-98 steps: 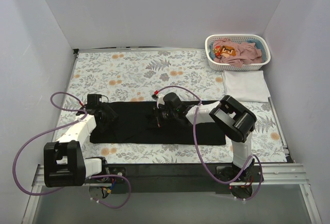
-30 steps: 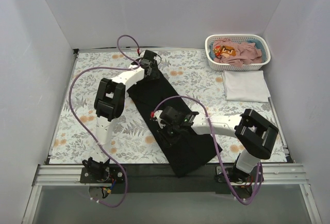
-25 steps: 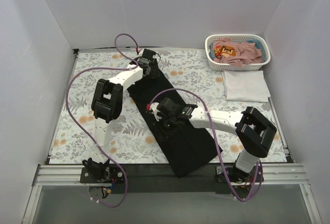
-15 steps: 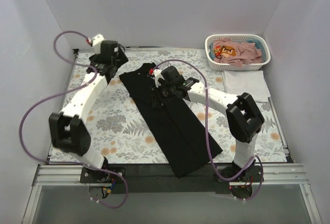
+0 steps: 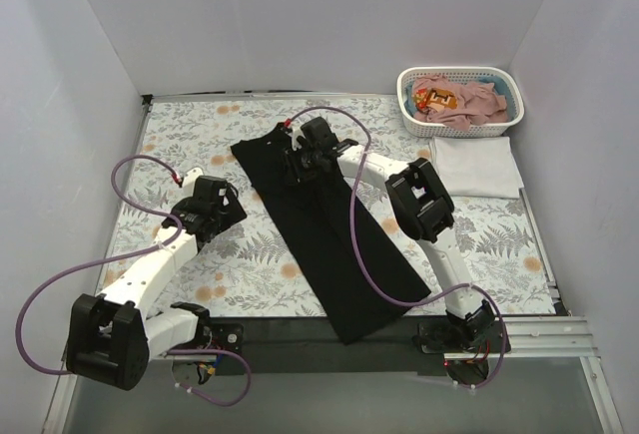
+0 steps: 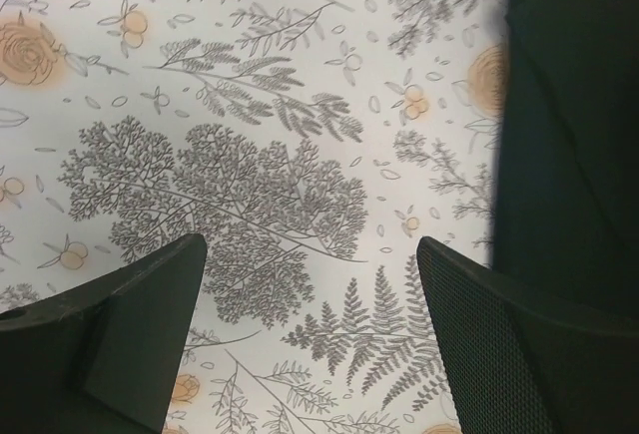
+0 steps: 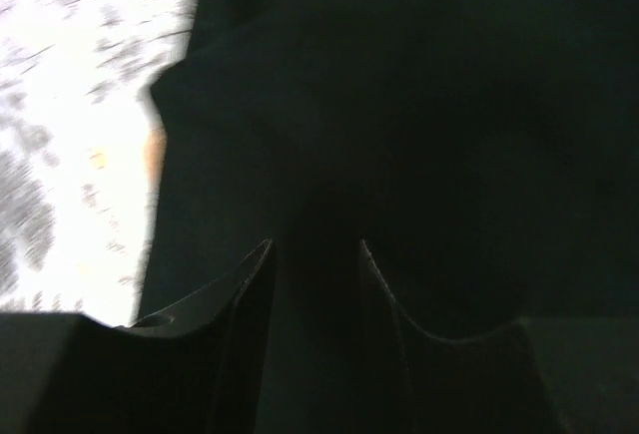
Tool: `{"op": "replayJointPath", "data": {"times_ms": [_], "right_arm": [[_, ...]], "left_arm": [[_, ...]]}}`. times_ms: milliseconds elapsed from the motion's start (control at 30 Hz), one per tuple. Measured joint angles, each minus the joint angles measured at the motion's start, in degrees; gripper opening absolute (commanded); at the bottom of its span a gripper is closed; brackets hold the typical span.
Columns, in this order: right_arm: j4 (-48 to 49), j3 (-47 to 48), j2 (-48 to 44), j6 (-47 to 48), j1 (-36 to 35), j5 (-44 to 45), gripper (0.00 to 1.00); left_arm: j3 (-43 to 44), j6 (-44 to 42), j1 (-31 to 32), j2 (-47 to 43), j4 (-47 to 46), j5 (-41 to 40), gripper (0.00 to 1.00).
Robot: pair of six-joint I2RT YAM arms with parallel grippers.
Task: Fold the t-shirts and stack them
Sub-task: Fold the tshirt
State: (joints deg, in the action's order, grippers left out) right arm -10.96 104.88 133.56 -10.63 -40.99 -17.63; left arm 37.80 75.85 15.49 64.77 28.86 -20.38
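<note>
Left claw (image 6: 310, 244) apart over floral cloth (image 6: 250, 155) — right claw (image 7: 315, 244) at far edge of black t-shirt (image 5: 329, 244), grip unclear

1. We see the black t-shirt (image 7: 429, 105) filling most of the frame, its folds barely readable in the dark.
2. At upper left we see the floral-print cloth (image 7: 70, 105), blurred and bright, with one orange bloom (image 7: 154, 152) right at the shirt's edge.
3. The right gripper (image 7: 315, 284) sits low over the shirt, its fingers only narrowly apart.
4. Dark fabric fills that gap; we cannot tell whether it is pinched.
</note>
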Motion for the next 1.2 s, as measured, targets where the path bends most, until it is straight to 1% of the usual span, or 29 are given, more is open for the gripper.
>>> {"op": "replayJointPath", "data": {"times_ms": [133, 267, 367, 433, 500, 567, 667, 700, 767, 900, 1100, 1200], "right_arm": [[0.96, 3.21, 3.41, -3.52, 3.61, 0.46, 0.47], [2.29, 6.78, 6.12, -6.71, 8.35, 1.79, 0.48], [3.06, 10.97, 9.05, -9.42, 12.55, 1.33, 0.51], [3.48, 14.21, 11.19, -10.84, 15.15, 0.72, 0.56], [3.48, 16.81, 12.59, -11.74, 17.18, 0.35, 0.57], [3.48, 18.03, 12.98, -12.00, 19.12, 0.28, 0.57], [3.30, 16.68, 10.95, -11.85, 20.83, -0.22, 0.57], [3.34, 14.45, 8.94, -11.58, 21.03, -0.35, 0.57], [2.86, 6.88, 2.62, -10.75, 20.98, -0.44, 0.57], [0.11, -10.32, -15.17, -7.96, 19.98, 0.96, 0.57], [-3.89, -36.92, -43.60, -4.22, 19.04, 6.93, 0.57], [-7.82, -48.76, -53.92, -3.37, 19.32, 9.66, 0.57]], "left_arm": [[-0.74, -0.04, 0.00, -2.56, -2.49, 1.38, 0.86], [-0.94, -0.09, 0.00, -2.03, -4.35, 2.71, 0.87], [-0.94, -0.44, 0.00, -1.11, -5.01, 3.52, 0.87], [-0.94, -0.76, 0.00, -0.46, -5.18, 3.91, 0.88], [-0.92, -1.33, 0.00, 0.11, -5.31, 4.35, 0.88], [-0.92, -1.95, 0.00, 0.52, -5.38, 4.83, 0.89], [-0.90, -2.71, 0.00, 0.59, -5.42, 6.03, 0.88], [-0.90, -2.93, 0.00, 0.59, -5.46, 6.58, 0.88], [-0.90, -3.28, 0.02, 0.59, -5.49, 7.93, 0.88], [-0.90, -3.74, 0.55, 0.57, -5.55, 11.02, 0.88], [-0.22, -1.25, 5.97, 0.42, -3.65, 16.55, 0.87], [0.79, 1.77, 9.68, 1.09, -0.92, 18.95, 0.87]]}}
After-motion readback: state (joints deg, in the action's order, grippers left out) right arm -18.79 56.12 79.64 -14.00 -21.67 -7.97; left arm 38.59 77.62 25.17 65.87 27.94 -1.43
